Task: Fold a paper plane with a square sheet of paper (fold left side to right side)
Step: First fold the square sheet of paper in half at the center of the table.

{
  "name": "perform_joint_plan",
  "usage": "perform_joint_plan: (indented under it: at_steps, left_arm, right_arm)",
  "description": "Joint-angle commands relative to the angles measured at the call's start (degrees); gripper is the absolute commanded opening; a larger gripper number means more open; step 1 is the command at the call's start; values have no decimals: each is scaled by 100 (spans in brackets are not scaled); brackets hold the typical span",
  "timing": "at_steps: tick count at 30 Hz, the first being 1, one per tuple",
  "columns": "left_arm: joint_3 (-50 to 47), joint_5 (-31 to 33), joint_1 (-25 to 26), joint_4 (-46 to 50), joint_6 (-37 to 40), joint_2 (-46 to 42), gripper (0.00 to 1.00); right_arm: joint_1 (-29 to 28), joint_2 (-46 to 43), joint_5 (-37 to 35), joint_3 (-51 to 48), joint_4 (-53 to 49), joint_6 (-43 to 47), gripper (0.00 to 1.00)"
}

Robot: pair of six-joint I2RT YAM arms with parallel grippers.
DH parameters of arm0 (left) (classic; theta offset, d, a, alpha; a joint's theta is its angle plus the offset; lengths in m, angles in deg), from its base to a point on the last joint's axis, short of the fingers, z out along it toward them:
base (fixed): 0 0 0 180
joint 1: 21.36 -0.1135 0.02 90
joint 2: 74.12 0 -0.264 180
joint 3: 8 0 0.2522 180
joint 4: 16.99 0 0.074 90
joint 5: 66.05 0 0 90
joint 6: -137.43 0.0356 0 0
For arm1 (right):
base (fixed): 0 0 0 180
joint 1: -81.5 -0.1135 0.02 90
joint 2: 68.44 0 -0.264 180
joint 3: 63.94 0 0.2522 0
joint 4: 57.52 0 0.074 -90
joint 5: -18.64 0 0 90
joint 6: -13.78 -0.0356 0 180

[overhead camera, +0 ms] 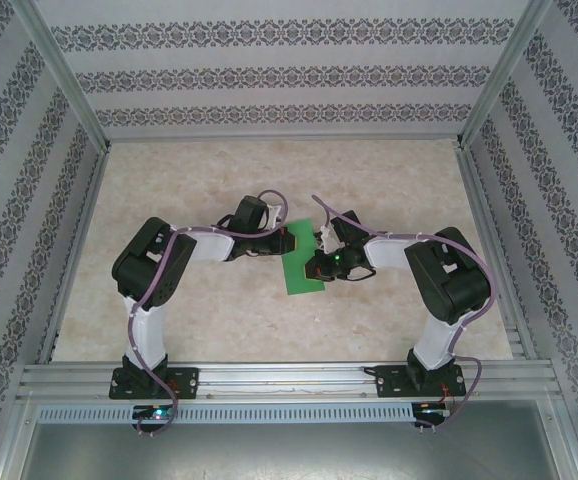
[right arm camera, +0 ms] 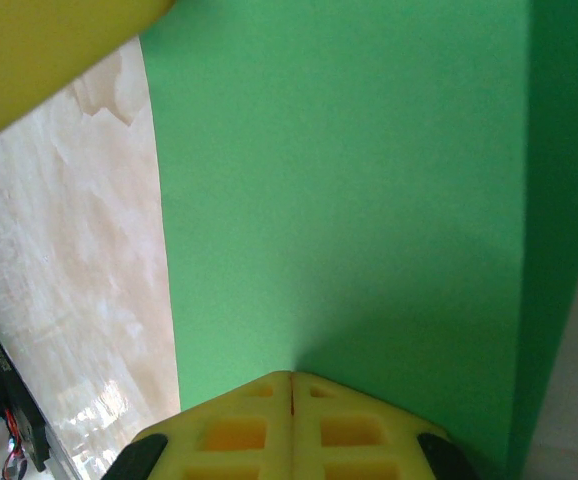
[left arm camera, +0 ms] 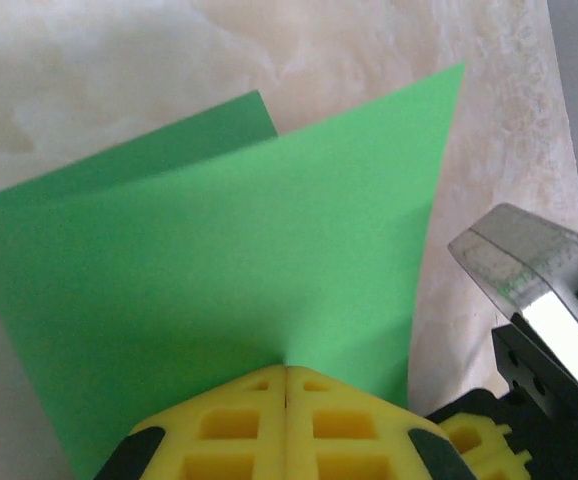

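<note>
Green square sheet of paper (overhead camera: pixel 299 276), arms bent inward, left fingers (left arm camera: pixel 231 432), right fingers (right arm camera: pixel 235 436) shut atop it

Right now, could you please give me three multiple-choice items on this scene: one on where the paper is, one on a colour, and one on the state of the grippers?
1. Where is the paper?
A. At the far left corner
B. In the middle of the table, at the grippers' tips
C. On the near rail

2. What colour are the fingers?
A. Yellow
B. Red
C. Blue

3. How do the jaws stand?
A. Both open
B. Left open, right shut
C. Both shut

Answers:
1 B: the top view shows the paper between the left gripper and the right gripper.
2 A: both wrist views show yellow fingers.
3 C: in each wrist view the two fingers meet with no gap.
</note>
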Motion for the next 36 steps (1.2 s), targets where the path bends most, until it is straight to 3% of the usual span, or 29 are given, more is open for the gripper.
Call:
perform_joint_plan:
  at_steps: [1, 22, 36]
  left_arm:
    - [161, 138, -45, 206, 173, 126, 0]
    - [-121, 564, -430, -40, -31, 397, 0]
    - [740, 971, -691, 471, 191, 728, 0]
  right_arm:
    - [45, 361, -667, -288, -564, 45, 0]
    - [54, 372, -632, -297, -590, 34, 0]
    - [49, 374, -640, -314, -599, 26, 0]
